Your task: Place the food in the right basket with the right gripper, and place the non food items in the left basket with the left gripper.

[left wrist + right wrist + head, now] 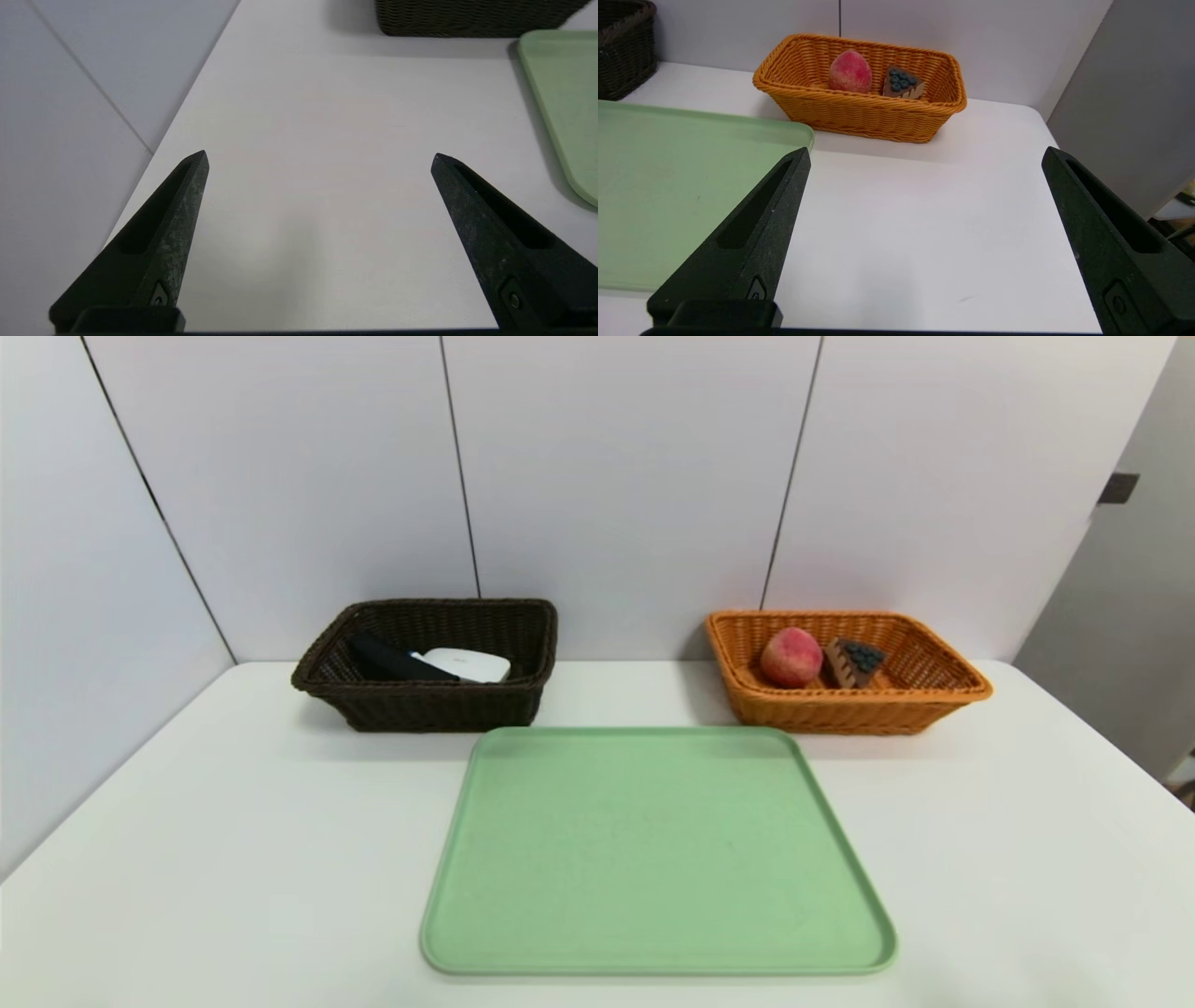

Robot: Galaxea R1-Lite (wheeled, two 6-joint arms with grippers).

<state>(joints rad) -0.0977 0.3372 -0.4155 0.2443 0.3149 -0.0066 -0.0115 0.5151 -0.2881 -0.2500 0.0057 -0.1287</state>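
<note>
Beyond the right pincer [926, 151], peach [850, 72]

head camera high, facing forward-down, wrist cameras lower, nearer, all sharing green tray [658, 849]

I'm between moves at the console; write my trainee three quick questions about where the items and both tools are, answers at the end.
1. True or false: the peach lies in the dark brown basket.
2. Fill in the blank: the cake slice sits in the ____ basket.
3. Which describes the left tool and the right tool?
a) Both open above the white table, holding nothing
b) Both closed on the green tray
c) One holding the white case

Key: 1 false, it is in the orange basket; 2 orange; 3 a.
</note>
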